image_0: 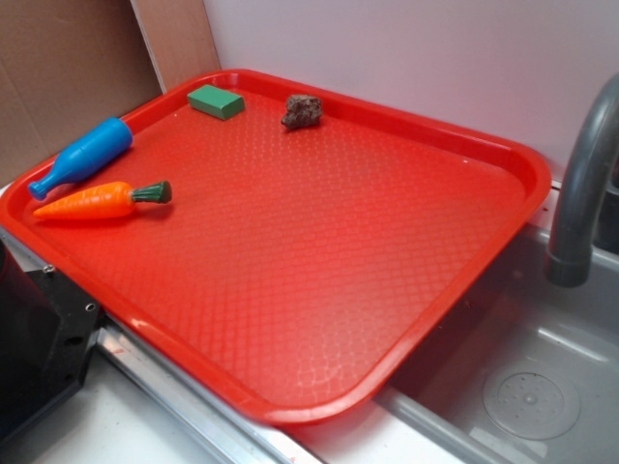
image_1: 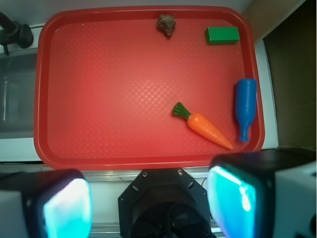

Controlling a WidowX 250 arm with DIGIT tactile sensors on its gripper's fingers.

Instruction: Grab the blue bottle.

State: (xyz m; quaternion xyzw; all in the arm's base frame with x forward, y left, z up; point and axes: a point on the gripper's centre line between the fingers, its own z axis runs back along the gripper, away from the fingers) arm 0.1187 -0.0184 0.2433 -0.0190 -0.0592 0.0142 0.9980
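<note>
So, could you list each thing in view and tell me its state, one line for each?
blue bottle: lying on its side by the tray rim, not held.
toy carrot: lying flat beside the bottle, apart from it.
green block: resting flat near a tray corner.
brown lump: sitting near the tray edge.
red tray: lying flat.
gripper: open, holding nothing.
</note>
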